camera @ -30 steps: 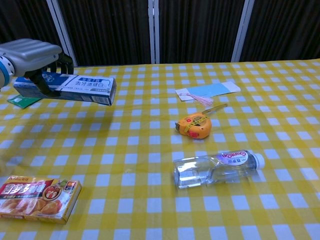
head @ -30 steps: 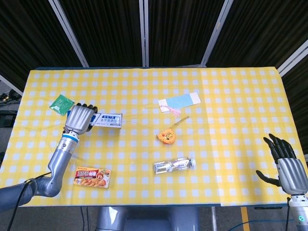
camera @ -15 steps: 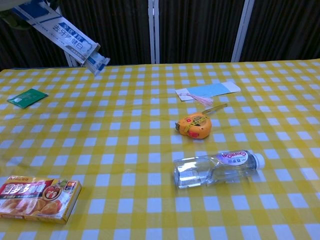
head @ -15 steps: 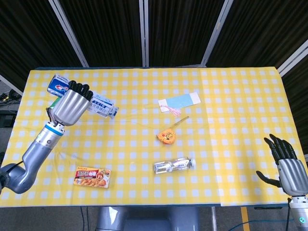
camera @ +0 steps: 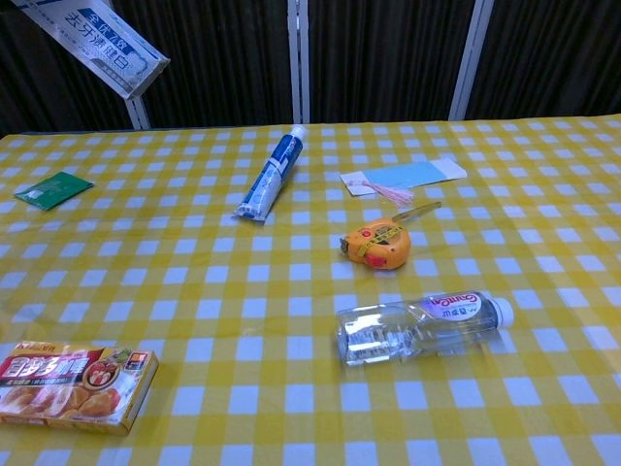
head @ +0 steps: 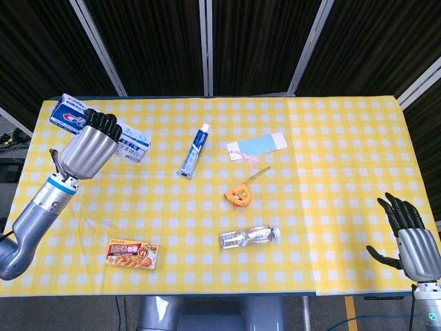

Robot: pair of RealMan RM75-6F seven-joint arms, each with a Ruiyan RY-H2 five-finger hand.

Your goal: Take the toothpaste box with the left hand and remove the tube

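From our head we look steeply down on the whole table [head: 289, 138]; our chest looks low and closer across its middle.

The left hand [head: 88, 146] lifted the toothpaste box [head: 128, 143] off the table, raised it and tilted its open end downward; the tube [head: 193, 151] slid out and landed on the checked cloth [head: 331, 158], apart from the box
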